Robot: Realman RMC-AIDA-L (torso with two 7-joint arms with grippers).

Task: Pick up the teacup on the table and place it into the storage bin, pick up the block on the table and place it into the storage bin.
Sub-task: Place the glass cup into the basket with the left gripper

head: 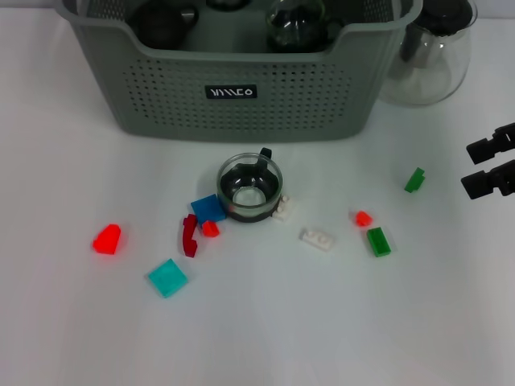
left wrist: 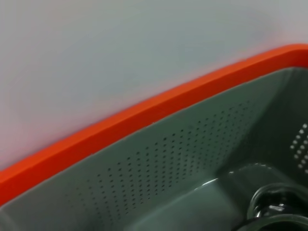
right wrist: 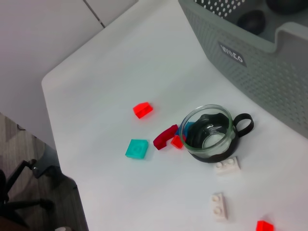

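Observation:
The teacup (head: 250, 187), clear glass with a black handle, stands upright on the white table just in front of the storage bin (head: 241, 88). It also shows in the right wrist view (right wrist: 209, 132). Several blocks lie around it: blue (head: 208, 207), dark red (head: 189, 235), teal (head: 167, 277), red (head: 106, 239), white (head: 317, 239), green (head: 378, 241). My right gripper (head: 489, 165) is at the right edge, open and empty, well right of the cup. My left gripper is out of view; its wrist view looks into the bin (left wrist: 192, 154).
A clear glass pot (head: 426, 56) stands right of the bin. The bin holds a dark cup (head: 165, 20) and a glass vessel (head: 294, 24). Another green block (head: 414, 179) and a small red one (head: 363, 218) lie near my right gripper.

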